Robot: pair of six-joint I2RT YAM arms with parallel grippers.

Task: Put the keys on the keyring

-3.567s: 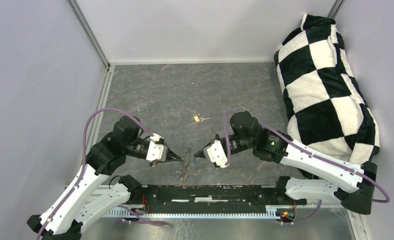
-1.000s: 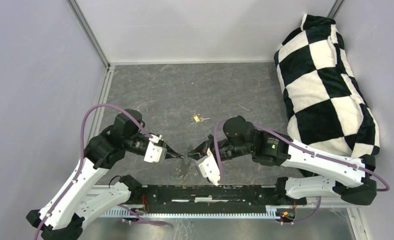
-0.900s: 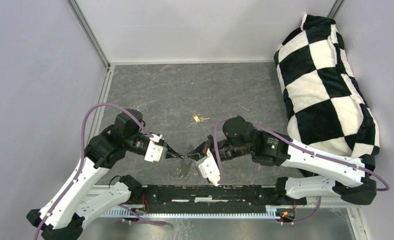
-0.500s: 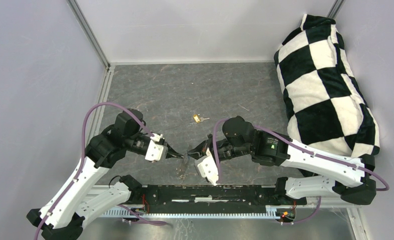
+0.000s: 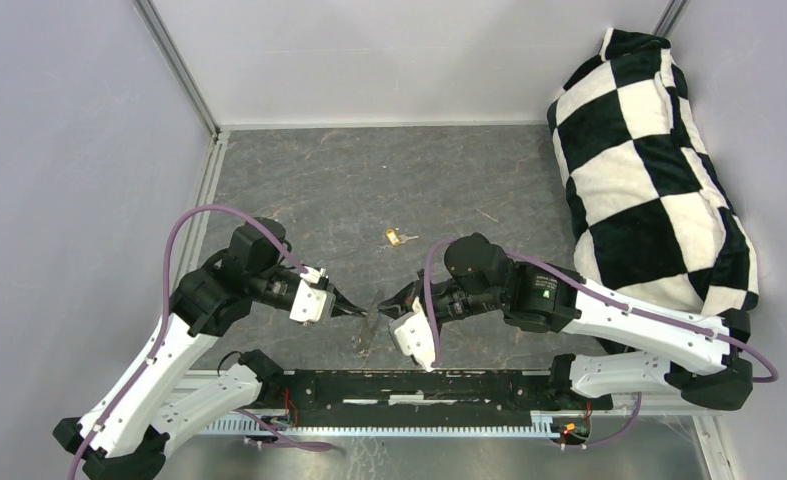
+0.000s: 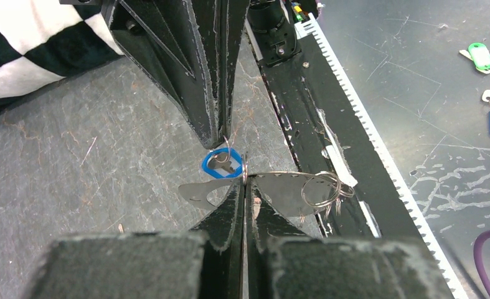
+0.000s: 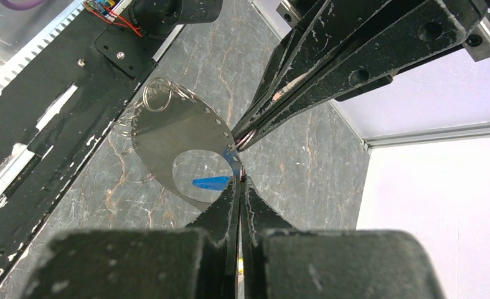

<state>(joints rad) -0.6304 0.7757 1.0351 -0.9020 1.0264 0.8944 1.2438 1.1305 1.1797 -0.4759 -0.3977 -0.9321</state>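
Observation:
My left gripper (image 5: 366, 312) is shut on the keyring (image 6: 286, 190), a thin grey curved band with small wire rings at one end, held edge-on well above the table near its front. The keyring also shows in the right wrist view (image 7: 161, 131). My right gripper (image 5: 388, 304) meets it tip to tip and is shut on the blue-headed key (image 6: 211, 169), whose blue head sits against the band (image 7: 212, 182). The gold key (image 5: 396, 237) lies loose on the table a little behind both grippers.
A black-and-white checkered cushion (image 5: 649, 170) fills the right side. A black rail (image 5: 419, 385) runs along the near edge under the grippers. Spare tagged keys (image 6: 479, 56) lie beyond the rail. Walls close the left and back.
Since 3.6 s ago the right wrist has rolled over and closed in on the left gripper's tips. Over the last second both grippers have stayed almost still.

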